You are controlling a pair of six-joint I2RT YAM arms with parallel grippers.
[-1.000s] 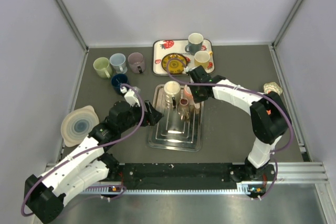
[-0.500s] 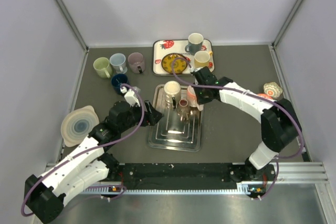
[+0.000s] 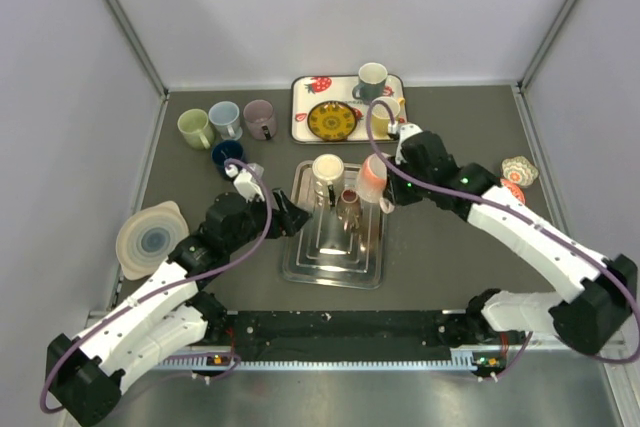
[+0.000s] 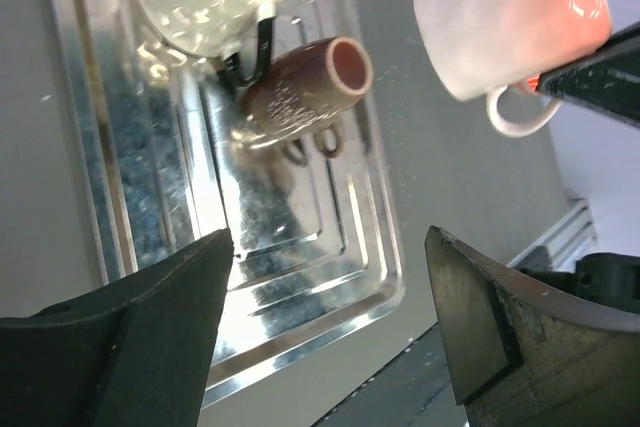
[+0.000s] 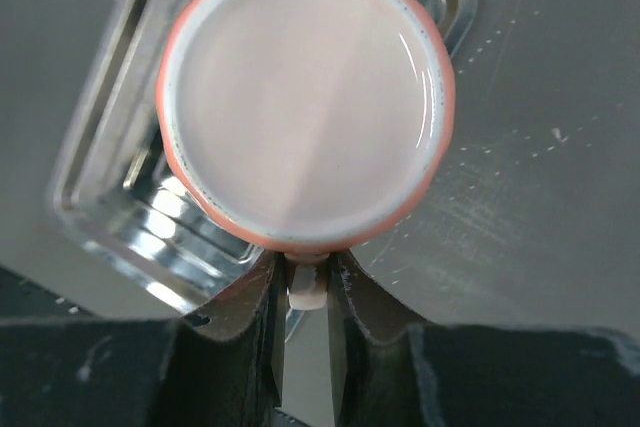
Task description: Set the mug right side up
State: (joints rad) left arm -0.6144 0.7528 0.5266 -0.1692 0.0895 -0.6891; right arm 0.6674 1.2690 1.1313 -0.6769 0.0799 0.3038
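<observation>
The mug [image 3: 372, 175] is orange-pink and white, and it hangs tilted in the air over the right rim of the metal tray [image 3: 330, 265]. My right gripper [image 3: 387, 199] is shut on its white handle. In the right wrist view the mug's [image 5: 305, 107] round pale face, ringed in orange, fills the frame above the right gripper [image 5: 307, 292]. The left wrist view shows the same mug [image 4: 510, 17] at top right, handle downward. My left gripper [image 3: 290, 215] stands open and empty beside the tray's left edge, seen above the tray's near corner as the left gripper [image 4: 328, 277].
A small brown mug [image 3: 349, 203] stands upside down in the metal tray next to a cream mug [image 3: 327, 171]. A strawberry tray [image 3: 302, 107] at the back carries two mugs and a plate. Several mugs [image 3: 225, 122] stand at back left, stacked plates [image 3: 150, 237] at left.
My right arm has lifted the orange-pink mug off the metal tray and carried it right, its elbow swinging outward. The left arm has hardly moved.
</observation>
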